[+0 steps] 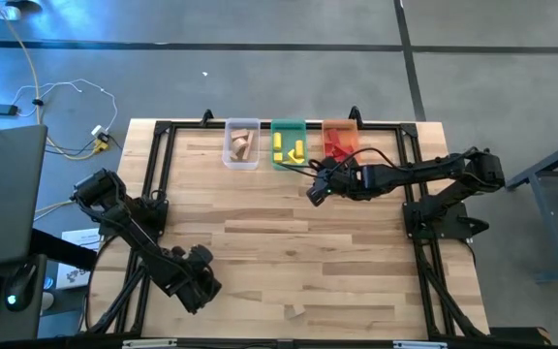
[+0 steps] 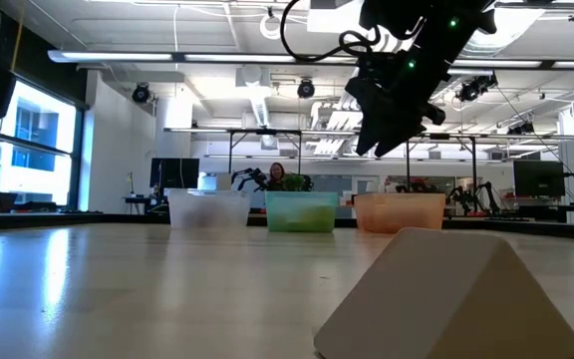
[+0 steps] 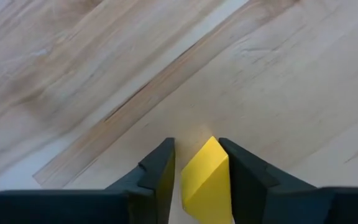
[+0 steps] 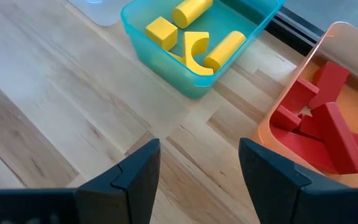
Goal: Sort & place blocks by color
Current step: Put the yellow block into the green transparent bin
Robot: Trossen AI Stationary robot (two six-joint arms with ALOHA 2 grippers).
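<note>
**Yellow wedge between the left fingers, sorted bins at the far edge**

Bins first, from the high view: three stand in a row at the table's (image 1: 289,242) far edge, a clear bin (image 1: 241,143) with tan blocks (image 1: 242,146), a green bin (image 1: 289,142) with yellow blocks (image 1: 287,147), and an orange bin (image 1: 340,138) with red blocks (image 1: 336,147). The right gripper (image 1: 314,186) hangs just in front of the green and orange bins, its arm reaching in from the right. The left gripper (image 1: 200,287) is low over the near left part of the table, well apart from the bins. A tan block (image 1: 297,311) lies alone near the front edge.

Low view: a tan wedge-shaped block (image 2: 453,296) fills the foreground, resting on the table. The three bins stand in a line behind it, and the right gripper (image 2: 387,105) hangs above them, off the surface. A person sits in the room far beyond.

Left wrist view: the left gripper (image 3: 197,171) has a yellow wedge (image 3: 205,180) between its two fingers, which sit close to both sides of it, right over the table boards.

Right wrist view: the right gripper (image 4: 199,168) is spread wide and holds nothing. Beyond it the green bin (image 4: 166,65) holds yellow cylinders, a cube and an arch, and the orange bin (image 4: 278,124) holds a pile of red pieces.
</note>
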